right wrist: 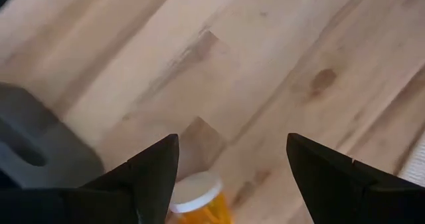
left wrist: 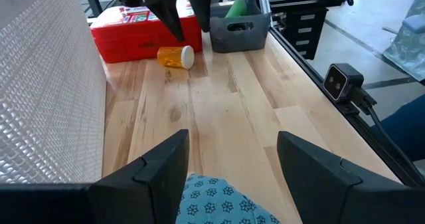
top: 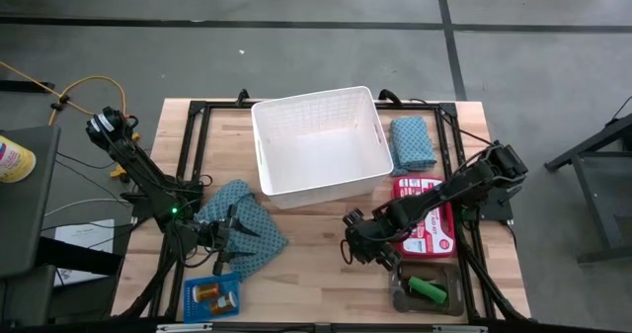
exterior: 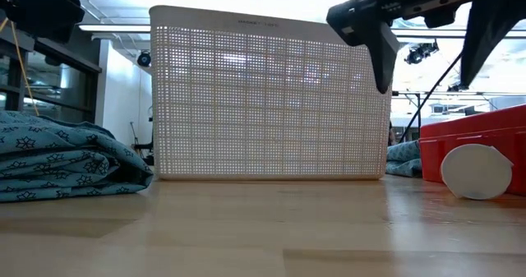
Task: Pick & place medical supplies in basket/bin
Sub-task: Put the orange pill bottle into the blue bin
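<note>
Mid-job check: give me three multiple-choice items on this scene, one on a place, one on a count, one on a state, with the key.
1. Where is the green piece?
A. white basket
B. grey tray
C. blue tray

2. How many teal cloths lie on the table?
A. one
B. two
C. three

3. How do the right gripper's jaws stand?
A. open above the orange pill bottle
B. shut on it
C. shut on a cloth

Key: 1 B, it lies in the grey tray. 2 B, one cloth beside the white basket, the other cloth under the left gripper. 3 A, the orange pill bottle shows between spread jaws.
</note>
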You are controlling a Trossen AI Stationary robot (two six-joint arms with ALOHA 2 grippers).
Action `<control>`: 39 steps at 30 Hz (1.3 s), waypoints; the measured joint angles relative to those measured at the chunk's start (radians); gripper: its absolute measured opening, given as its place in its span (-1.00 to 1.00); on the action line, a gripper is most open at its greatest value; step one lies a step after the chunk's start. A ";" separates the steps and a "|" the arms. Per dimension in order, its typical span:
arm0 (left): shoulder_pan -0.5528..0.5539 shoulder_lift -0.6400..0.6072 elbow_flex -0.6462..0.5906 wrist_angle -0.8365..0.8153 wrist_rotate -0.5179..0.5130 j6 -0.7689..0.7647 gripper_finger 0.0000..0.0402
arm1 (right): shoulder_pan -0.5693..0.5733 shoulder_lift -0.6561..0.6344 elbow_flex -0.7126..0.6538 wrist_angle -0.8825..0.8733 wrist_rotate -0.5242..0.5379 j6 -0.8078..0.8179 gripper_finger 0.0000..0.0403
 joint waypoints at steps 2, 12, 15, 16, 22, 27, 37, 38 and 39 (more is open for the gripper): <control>0.000 0.000 0.000 0.000 0.000 0.000 0.11 | 0.000 0.000 0.000 0.000 0.017 -0.013 0.33; 0.000 0.000 0.000 0.000 0.000 0.000 0.11 | 0.001 0.023 0.000 -0.089 0.033 0.036 0.33; 0.000 0.000 0.000 0.000 0.000 0.000 0.11 | 0.002 0.041 0.003 -0.097 0.040 0.033 0.33; 0.000 0.000 0.000 0.000 0.000 0.000 0.11 | 0.002 0.047 0.000 -0.108 0.045 0.033 0.33; 0.000 0.000 0.000 0.000 0.000 0.000 0.11 | -0.001 0.081 0.002 -0.156 0.033 0.027 0.33; 0.000 0.000 0.000 0.000 -0.001 0.000 0.11 | -0.005 0.106 0.006 -0.182 0.059 -0.015 0.33; 0.000 0.000 0.000 0.004 -0.003 0.000 0.11 | 0.002 0.117 0.005 -0.232 0.064 -0.065 0.33; 0.000 0.000 0.000 0.005 -0.003 0.000 0.11 | 0.002 0.117 0.005 -0.234 0.062 -0.065 0.33; 0.000 0.000 0.000 0.006 -0.004 0.000 0.11 | 0.003 0.117 0.005 -0.236 0.061 -0.065 0.33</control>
